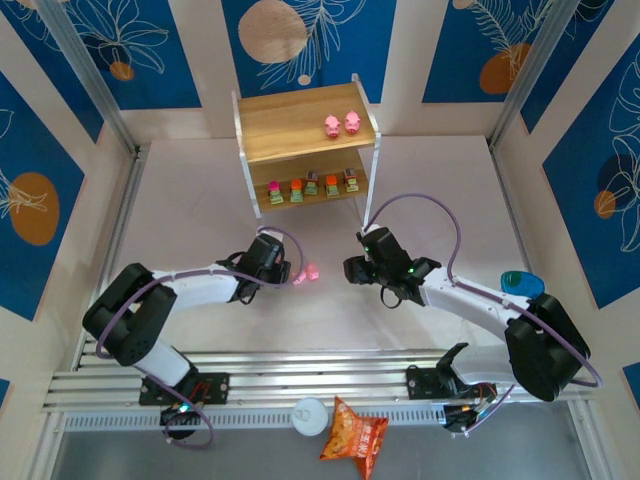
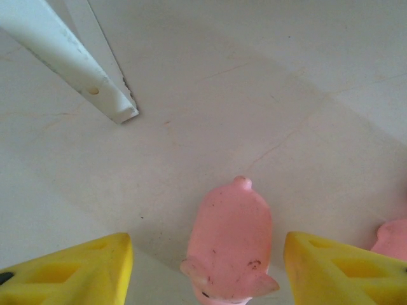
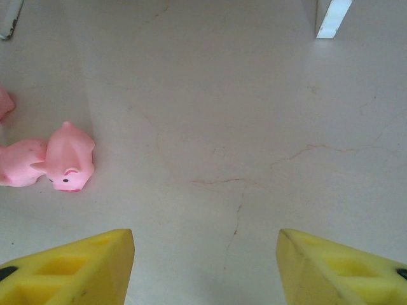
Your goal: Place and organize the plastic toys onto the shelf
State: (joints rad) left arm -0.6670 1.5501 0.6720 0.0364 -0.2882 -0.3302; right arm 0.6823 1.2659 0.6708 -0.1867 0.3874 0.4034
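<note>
The shelf stands at the back centre, with two pink pigs on its top board and several blocky toys in a row on the lower board. On the table in front, my left gripper is open around a pink pig, which lies between the yellow fingers without touching them. A second pig lies just to the right of it. My right gripper is open over bare table, with nothing between its fingers. It faces the loose pigs to its left.
A shelf leg stands ahead and to the left of the left gripper. An orange snack bag and a white round lid lie at the near edge by the rails. A blue object sits at the right, beside the right arm.
</note>
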